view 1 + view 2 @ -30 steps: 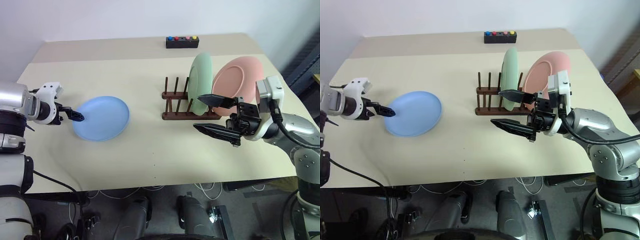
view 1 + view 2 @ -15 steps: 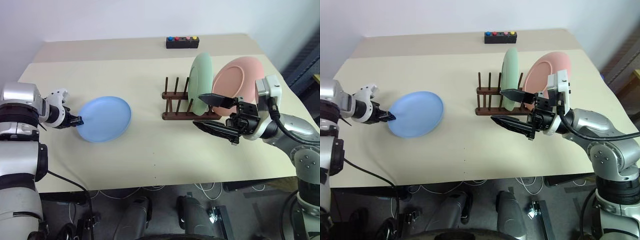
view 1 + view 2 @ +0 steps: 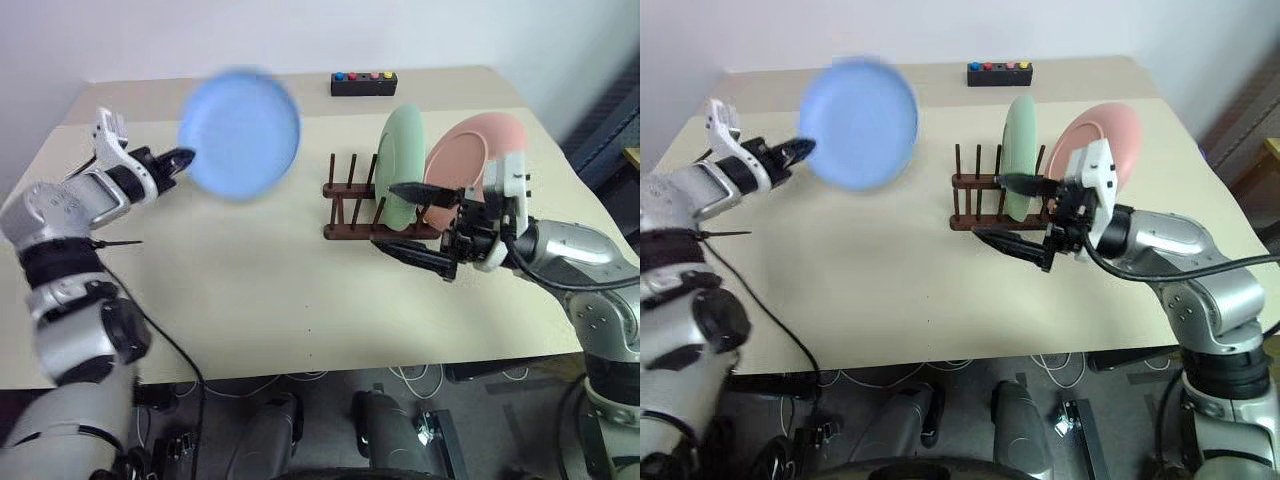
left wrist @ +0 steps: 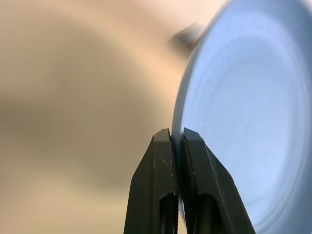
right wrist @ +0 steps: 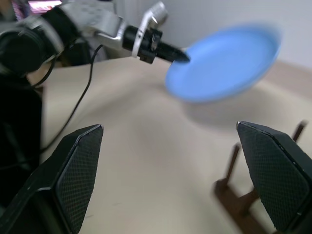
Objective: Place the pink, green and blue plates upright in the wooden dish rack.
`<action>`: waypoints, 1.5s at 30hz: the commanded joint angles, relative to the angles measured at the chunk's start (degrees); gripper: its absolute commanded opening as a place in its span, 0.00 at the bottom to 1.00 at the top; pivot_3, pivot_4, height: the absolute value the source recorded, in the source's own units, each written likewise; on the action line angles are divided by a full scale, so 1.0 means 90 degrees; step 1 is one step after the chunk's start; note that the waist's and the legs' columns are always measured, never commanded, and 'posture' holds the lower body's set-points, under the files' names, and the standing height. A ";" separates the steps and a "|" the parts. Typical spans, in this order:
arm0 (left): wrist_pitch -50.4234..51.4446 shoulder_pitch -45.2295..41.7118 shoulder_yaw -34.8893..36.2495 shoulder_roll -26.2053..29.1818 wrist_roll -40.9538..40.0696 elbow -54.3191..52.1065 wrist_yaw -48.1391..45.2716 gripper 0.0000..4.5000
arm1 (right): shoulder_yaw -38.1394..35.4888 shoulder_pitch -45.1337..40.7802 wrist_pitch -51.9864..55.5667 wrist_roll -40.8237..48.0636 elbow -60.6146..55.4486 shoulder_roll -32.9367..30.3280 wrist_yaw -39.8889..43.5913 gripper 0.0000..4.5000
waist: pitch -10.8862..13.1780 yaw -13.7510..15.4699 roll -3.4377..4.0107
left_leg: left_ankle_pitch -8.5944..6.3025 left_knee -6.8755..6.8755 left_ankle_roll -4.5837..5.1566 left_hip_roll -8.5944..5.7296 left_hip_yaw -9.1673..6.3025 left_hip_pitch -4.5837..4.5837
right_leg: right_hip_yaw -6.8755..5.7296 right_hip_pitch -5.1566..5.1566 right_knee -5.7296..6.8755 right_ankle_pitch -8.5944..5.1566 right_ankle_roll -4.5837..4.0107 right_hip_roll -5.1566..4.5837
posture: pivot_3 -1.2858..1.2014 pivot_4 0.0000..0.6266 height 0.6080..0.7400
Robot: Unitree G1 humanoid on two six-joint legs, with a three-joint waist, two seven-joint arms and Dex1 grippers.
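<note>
One plate remains out of the wooden dish rack (image 3: 372,205): the blue plate (image 3: 241,132), pinched at its rim in the closed left gripper (image 3: 181,158) and held above the bench (image 3: 250,270). The rack's free pegs lie at its left end, beside the racked green plate (image 3: 402,165) and pink plate (image 3: 470,160). The right gripper (image 3: 415,222), jaws wide and empty, hovers just before the rack.

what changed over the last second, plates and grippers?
The left gripper closed on the rim of the blue plate and lifted it off the table, swinging it up and toward the wooden dish rack. The plate now hangs in the air, tipped partway up. The right gripper stayed open in front of the rack. The green plate and pink plate stayed put.
</note>
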 commanded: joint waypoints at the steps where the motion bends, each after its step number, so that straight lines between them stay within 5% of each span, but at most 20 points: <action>1: -0.0418 0.0458 0.0598 -0.0689 -0.0696 -0.1548 0.0764 0.01 | 0.0235 -0.0198 -0.0537 -0.0703 0.0030 0.0141 -0.0174 1.00 | -0.0001 -0.0004 0.0000 | 0.0000 -0.0002 -0.0001 0.0000 0.0002 0.0002 | 0.0002 0.0000 0.0001 0.0000 0.0000 0.0001 | 0.52 0.24 1.00; 11: -0.2016 0.1744 0.0094 -0.2817 -0.1677 -0.3937 0.1574 0.01 | 0.0427 -0.0699 -0.0913 -0.1594 0.0282 0.0885 -0.1105 1.00 | -0.0003 0.0114 -0.0006 | 0.0005 0.0006 -0.0008 0.0000 0.0001 0.0004 | 0.0002 0.0012 -0.0007 0.0007 0.0001 0.0018 | 0.52 0.24 1.00; 17: -0.2486 0.1929 -0.0510 -0.3003 -0.1788 -0.4049 0.1935 0.01 | 0.1541 -0.1170 -0.2923 -0.4455 0.0361 0.0150 -0.1217 1.00 | -0.0004 0.0157 -0.0006 | 0.0010 0.0008 -0.0017 -0.0003 0.0011 0.0005 | 0.0005 0.0011 -0.0007 0.0008 0.0000 0.0024 | 0.52 0.24 1.00; 27: -0.3048 0.1948 -0.1728 -0.2904 -0.1240 -0.4336 0.2278 0.01 | 0.2724 -0.1919 -0.4788 -0.8563 0.0891 0.0314 -0.2366 1.00 | -0.0005 0.0163 -0.0009 | 0.0029 0.0006 -0.0048 -0.0002 0.0012 0.0006 | 0.0005 0.0012 -0.0007 0.0008 0.0000 0.0026 | 0.52 0.24 1.00; 39: -0.3199 0.2215 -0.2470 -0.2771 -0.1201 -0.4771 0.2448 0.01 | 0.2750 -0.1930 -0.4622 -0.9650 0.1592 0.1003 -0.2736 1.00 | -0.0006 0.0153 -0.0011 | 0.0032 0.0001 -0.0051 -0.0001 0.0009 0.0010 | 0.0006 0.0012 -0.0008 0.0008 -0.0002 0.0030 | 0.52 0.24 1.00; 42: -0.3200 0.2254 -0.2565 -0.2710 -0.1158 -0.4826 0.2452 0.00 | 0.2754 -0.1909 -0.4544 -0.9676 0.1667 0.1093 -0.2661 0.82 | -0.0006 0.0154 -0.0011 | 0.0032 0.0002 -0.0051 -0.0001 0.0009 0.0010 | 0.0006 0.0013 -0.0008 0.0008 -0.0002 0.0030 | 0.52 0.24 1.00; 45: -0.3221 0.2261 -0.2650 -0.2642 -0.1030 -0.4800 0.2549 0.00 | 0.2730 -0.1955 -0.4512 -0.9662 0.1642 0.1171 -0.2626 0.50 | -0.0006 0.0148 -0.0011 | 0.0032 0.0001 -0.0051 -0.0001 0.0009 0.0010 | 0.0006 0.0013 -0.0008 0.0008 -0.0002 0.0031 | 0.52 0.24 1.00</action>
